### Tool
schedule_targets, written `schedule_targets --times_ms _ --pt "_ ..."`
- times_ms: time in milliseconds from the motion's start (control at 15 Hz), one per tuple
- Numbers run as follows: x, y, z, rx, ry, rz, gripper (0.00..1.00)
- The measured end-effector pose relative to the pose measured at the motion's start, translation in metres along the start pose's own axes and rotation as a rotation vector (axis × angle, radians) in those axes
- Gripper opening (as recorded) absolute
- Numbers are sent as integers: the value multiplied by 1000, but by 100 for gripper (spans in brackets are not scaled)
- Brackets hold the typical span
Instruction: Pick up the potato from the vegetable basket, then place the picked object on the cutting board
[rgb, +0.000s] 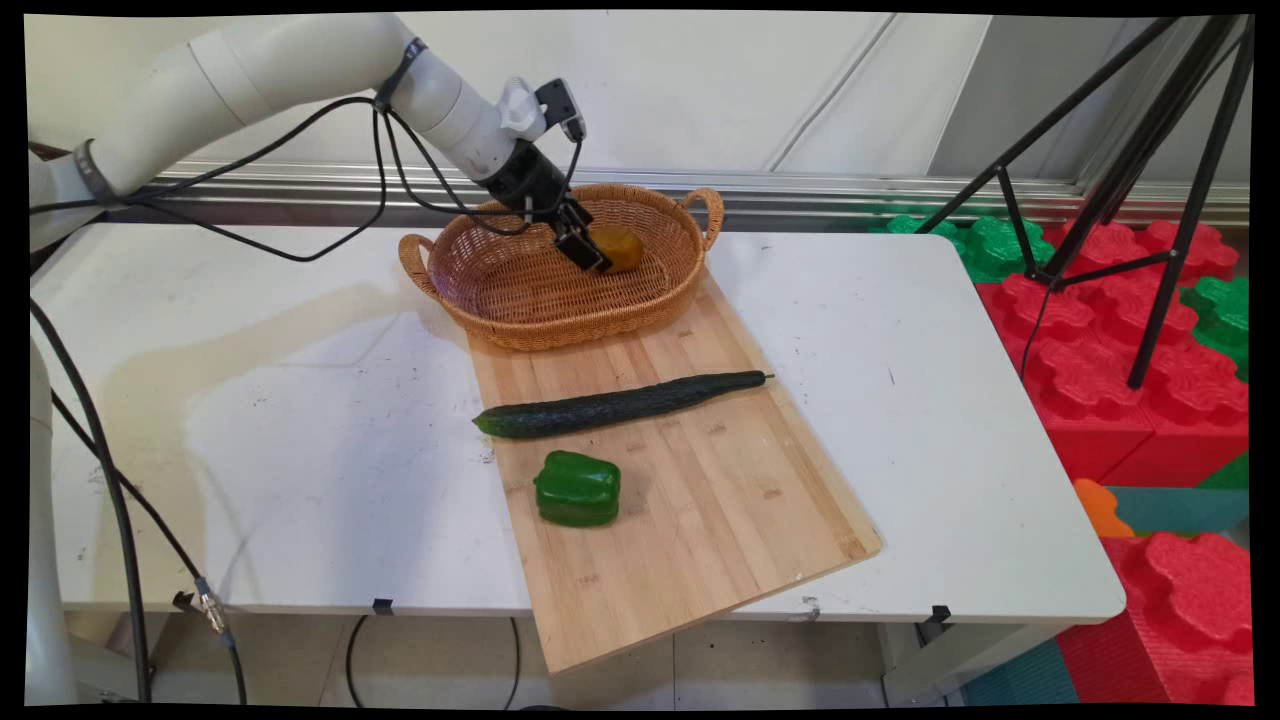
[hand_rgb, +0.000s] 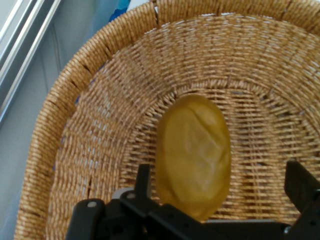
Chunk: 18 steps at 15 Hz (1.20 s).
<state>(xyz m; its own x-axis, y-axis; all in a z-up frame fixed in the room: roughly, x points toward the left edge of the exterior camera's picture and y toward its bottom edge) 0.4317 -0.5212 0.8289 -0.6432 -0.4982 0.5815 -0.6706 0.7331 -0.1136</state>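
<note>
Lying inside the wicker basket, a yellow-brown potato was seen between the parted fingers of the gripper.

Its long axis was pointed away from the hand, the jaws spread to either side, one touching or nearly so. Nearer than the basket, a cucumber and a green pepper were laid on the cutting board.

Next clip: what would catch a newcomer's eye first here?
The end effector reaches into the wicker basket at the table's far side, fingers open around a yellowish potato lying inside. Nearer the camera, a long cucumber and a green bell pepper lie on a wooden cutting board.
</note>
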Motion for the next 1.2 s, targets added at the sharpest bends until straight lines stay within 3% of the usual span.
schedule_targets --times_ms 667,733,1200 --pt "1 -11 25 -1 -8 15 100" --pt "1 -11 26 -2 -7 17 0" --pt "4 -12 25 -13 5 12 0"
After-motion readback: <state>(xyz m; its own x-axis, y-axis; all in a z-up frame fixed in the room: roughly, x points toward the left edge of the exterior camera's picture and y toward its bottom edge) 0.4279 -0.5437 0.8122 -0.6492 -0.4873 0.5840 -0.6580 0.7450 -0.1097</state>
